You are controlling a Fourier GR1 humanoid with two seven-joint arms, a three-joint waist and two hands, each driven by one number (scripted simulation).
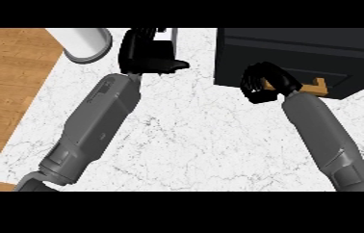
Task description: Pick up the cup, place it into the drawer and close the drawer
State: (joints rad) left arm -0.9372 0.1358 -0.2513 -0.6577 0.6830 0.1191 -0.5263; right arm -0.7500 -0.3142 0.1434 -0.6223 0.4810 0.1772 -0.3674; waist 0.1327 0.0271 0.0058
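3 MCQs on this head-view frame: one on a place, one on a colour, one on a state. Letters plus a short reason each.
1. Where does the white cylindrical object show?
A. upper left, beside the left hand
B. lower right corner
C. on top of the drawer unit

2. What colour is the drawer unit?
A. white
B. black
C. red

3. How is the right hand placed?
A. flat on the counter's wood part
B. fingers curled at the tan handle
C. out of view

Answers:
1 A: it sits at the top left, next to the left hand.
2 B: the box is black against the white marbled counter.
3 B: its fingers curl over the tan handle on the drawer unit's front.
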